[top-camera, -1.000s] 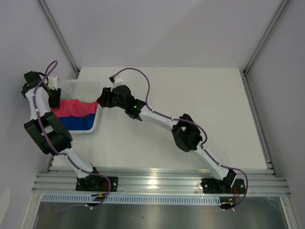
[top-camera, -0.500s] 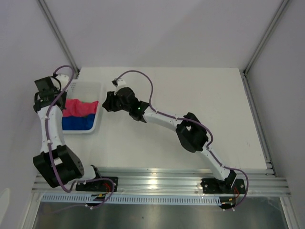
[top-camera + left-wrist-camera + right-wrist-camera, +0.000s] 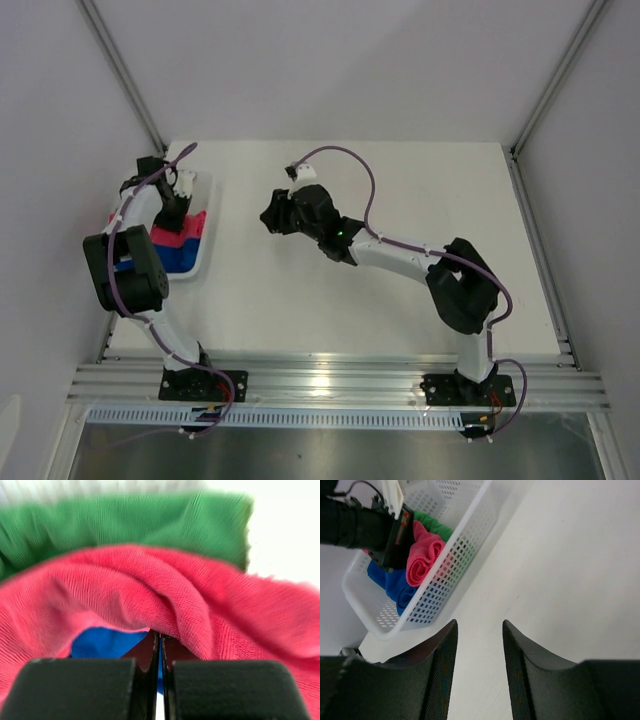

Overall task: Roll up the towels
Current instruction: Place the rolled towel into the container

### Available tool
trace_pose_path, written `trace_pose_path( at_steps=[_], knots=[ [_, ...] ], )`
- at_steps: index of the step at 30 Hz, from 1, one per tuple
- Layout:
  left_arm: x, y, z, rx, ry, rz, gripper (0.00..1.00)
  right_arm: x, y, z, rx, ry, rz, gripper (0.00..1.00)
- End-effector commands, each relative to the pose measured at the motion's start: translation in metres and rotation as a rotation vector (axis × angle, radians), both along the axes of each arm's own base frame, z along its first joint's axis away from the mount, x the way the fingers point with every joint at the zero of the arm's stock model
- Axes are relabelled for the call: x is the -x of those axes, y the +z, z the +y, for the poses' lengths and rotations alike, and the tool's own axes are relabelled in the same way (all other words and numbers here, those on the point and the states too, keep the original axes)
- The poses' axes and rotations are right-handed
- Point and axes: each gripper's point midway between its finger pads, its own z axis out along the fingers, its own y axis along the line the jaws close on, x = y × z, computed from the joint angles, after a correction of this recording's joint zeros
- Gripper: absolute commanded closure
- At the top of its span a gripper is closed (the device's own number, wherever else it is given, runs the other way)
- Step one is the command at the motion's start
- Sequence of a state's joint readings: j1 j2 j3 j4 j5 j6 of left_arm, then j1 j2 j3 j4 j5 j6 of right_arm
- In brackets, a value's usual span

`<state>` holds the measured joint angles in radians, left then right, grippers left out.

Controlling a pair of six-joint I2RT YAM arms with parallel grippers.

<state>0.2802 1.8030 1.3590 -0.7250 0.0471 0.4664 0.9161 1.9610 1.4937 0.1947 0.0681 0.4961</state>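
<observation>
Three towels lie in a white mesh basket [image 3: 209, 232] at the table's left edge. The pink-red one [image 3: 200, 595] is bunched on top, the green one [image 3: 150, 520] sits behind it, and the blue one [image 3: 100, 642] lies underneath. My left gripper [image 3: 160, 636] reaches down into the basket. Its jaws are shut, and the tips are at the fold of the pink-red towel [image 3: 422, 555]. My right gripper [image 3: 480, 625] hovers open over bare table to the right of the basket, with nothing between its fingers. From above, the right gripper [image 3: 268, 215] stands clear of the basket.
The basket's mesh wall [image 3: 445, 580] lies between my right gripper and the towels. The left arm [image 3: 125, 270] folds back along the table's left edge. White table [image 3: 420, 190] stretches to the right, with walls close behind and beside it.
My left arm swung over the basket, dipped its gripper in and shut it at the pink-red towel, which is now bunched up. The right gripper drew back rightward from the basket.
</observation>
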Motion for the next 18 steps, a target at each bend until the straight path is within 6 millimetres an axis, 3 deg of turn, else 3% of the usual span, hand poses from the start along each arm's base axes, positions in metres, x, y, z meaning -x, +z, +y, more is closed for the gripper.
trace_pose_path(
  at_steps=[1,6,7,10,15,16,17,18],
  knots=[
    [-0.044,0.031,-0.019,0.013,-0.035,-0.112,0.99,-0.002,0.014,-0.016,-0.005,-0.048,-0.052,0.56],
    [-0.038,0.015,-0.014,-0.008,-0.015,-0.041,0.99,0.005,-0.015,-0.036,0.082,-0.076,-0.017,0.55],
    [-0.027,0.01,-0.012,-0.016,-0.008,-0.014,0.99,0.006,-0.011,-0.04,0.083,-0.08,-0.021,0.55],
    [-0.012,0.026,-0.003,-0.031,0.017,-0.04,0.99,0.008,-0.008,-0.052,0.106,-0.088,-0.029,0.52],
    [0.018,0.061,0.012,-0.095,0.054,-0.079,0.8,0.007,0.008,-0.085,0.14,-0.126,-0.031,0.45],
    [0.026,0.072,0.013,-0.111,0.063,-0.1,0.77,0.008,0.006,-0.095,0.156,-0.146,-0.029,0.39],
    [0.035,0.078,0.015,-0.126,0.071,-0.097,0.72,0.006,0.021,-0.108,0.144,-0.173,-0.046,0.37],
    [0.041,0.083,0.016,-0.131,0.078,-0.103,0.7,0.007,0.022,-0.12,0.154,-0.197,-0.035,0.31]
  ],
)
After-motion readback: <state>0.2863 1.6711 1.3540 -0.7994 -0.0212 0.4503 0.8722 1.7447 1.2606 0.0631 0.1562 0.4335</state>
